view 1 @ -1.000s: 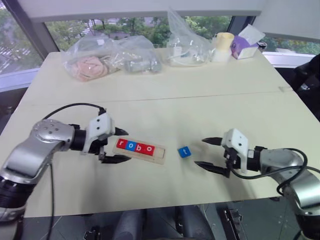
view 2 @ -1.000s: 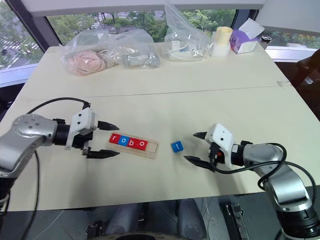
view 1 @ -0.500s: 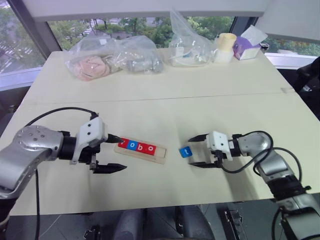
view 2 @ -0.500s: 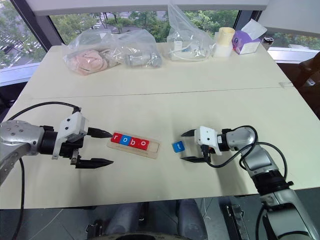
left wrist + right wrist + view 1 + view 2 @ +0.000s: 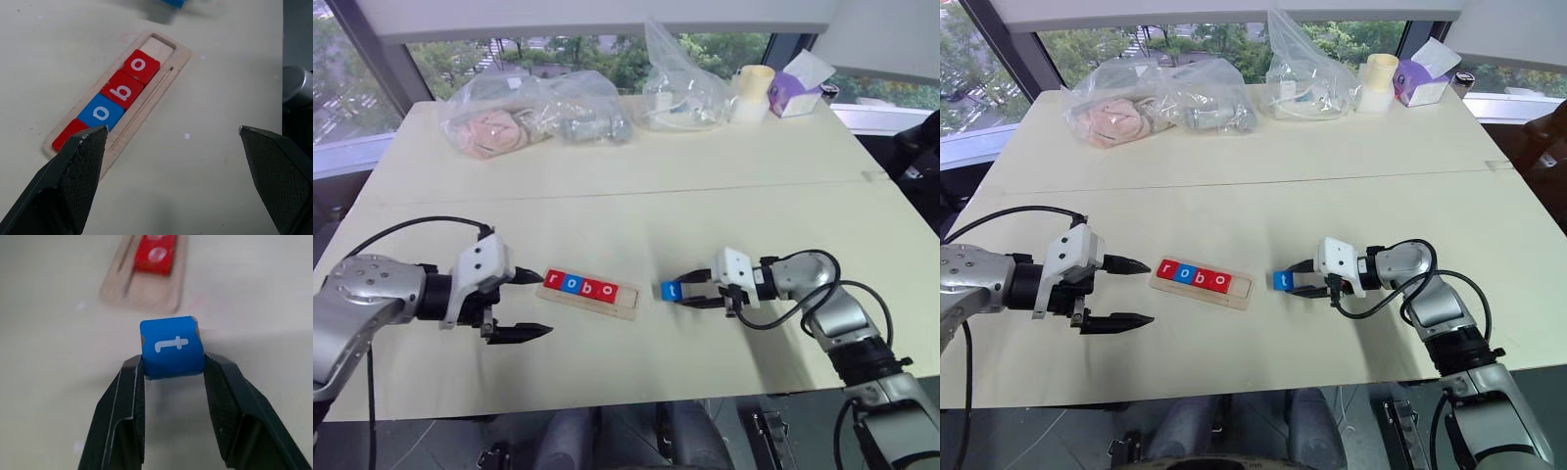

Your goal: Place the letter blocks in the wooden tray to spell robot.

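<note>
Tray check for you: the wooden tray [image 5: 588, 290] on the surface [image 5: 636, 176] holds four letter blocks [image 5: 580, 286] reading r, o, b, o, its right end slot bare. Your right gripper [image 5: 172, 363] has its jaws clamped on the blue t block [image 5: 171, 346] just right of the tray; your left gripper [image 5: 524, 304] jaws gape wide, holding nothing.

The worktop [image 5: 705, 196] is coloured a pale cream. The wooden tray [image 5: 589, 290] is seen in light, unpainted wood. In it, four letter blocks are set in the order red [image 5: 68, 134], blue [image 5: 101, 112], red [image 5: 122, 89], red [image 5: 141, 65], and white lowercase letters are printed on all four. The "t" block [image 5: 171, 346] is coloured blue with a white letter. Both grippers, left [image 5: 521, 305] and right [image 5: 683, 290], are fitted with black fingers on white housings. At the far edge, a purple and white box [image 5: 796, 85] and a cream-coloured cup [image 5: 751, 92] are seen.
</note>
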Tool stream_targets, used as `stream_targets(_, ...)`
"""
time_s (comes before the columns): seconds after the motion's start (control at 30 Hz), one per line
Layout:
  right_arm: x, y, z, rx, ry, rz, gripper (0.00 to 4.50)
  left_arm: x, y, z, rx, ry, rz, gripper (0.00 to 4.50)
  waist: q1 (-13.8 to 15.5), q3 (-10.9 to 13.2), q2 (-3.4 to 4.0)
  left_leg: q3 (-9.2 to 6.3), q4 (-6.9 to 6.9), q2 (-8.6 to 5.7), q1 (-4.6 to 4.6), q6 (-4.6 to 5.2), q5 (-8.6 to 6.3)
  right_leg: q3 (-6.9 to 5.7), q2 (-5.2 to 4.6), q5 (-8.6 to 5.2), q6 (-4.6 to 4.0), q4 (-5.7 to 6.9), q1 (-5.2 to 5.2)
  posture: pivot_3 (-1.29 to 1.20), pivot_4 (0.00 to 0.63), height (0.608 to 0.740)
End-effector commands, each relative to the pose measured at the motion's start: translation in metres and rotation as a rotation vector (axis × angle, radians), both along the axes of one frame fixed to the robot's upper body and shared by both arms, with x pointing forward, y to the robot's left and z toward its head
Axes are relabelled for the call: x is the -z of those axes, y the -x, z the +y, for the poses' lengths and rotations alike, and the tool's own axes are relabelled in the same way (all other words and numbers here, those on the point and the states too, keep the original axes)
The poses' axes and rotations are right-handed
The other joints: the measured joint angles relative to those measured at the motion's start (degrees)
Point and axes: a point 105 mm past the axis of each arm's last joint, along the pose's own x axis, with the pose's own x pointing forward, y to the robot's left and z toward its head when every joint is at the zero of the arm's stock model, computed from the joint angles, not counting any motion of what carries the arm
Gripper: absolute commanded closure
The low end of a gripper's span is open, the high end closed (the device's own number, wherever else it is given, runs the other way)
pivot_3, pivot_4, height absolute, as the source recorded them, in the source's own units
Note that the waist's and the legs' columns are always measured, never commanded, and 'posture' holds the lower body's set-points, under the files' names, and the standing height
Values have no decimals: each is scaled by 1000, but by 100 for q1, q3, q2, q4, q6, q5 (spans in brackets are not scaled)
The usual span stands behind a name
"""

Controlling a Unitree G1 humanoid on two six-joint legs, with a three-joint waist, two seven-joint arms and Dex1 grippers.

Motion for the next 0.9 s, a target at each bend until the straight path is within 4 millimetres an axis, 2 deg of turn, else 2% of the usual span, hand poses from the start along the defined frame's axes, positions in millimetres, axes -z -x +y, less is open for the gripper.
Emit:
stream_targets(0.03,-15,-2,14,94,-11,-7,3363,-6,-2,-5,32,-4,-34,0,5,0,0,0,0,0,0,0,0,1,-1,0,0,2,0,0,150,740)
stream_targets(0.23,-10,0,28,210,37,93,3363,-7,-4,-6,35,-8,-33,0,4,-1,0,1,1,-1,-4,-1,0,1,-4,0,-1,0,-6,0,150,740)
stream_targets(0.43,-13,7,44,202,38,105,3363,-15,-1,-14,19,78,-16,0,1,-1,0,1,0,-1,-9,-1,0,1,-4,0,-1,-2,-10,0,150,740)
stream_targets(0.9,-11,20,67,153,34,92,3363,-5,3,-17,-6,76,5,0,-3,-1,0,2,2,-2,-8,0,0,1,-2,0,0,0,-9,0,150,740)
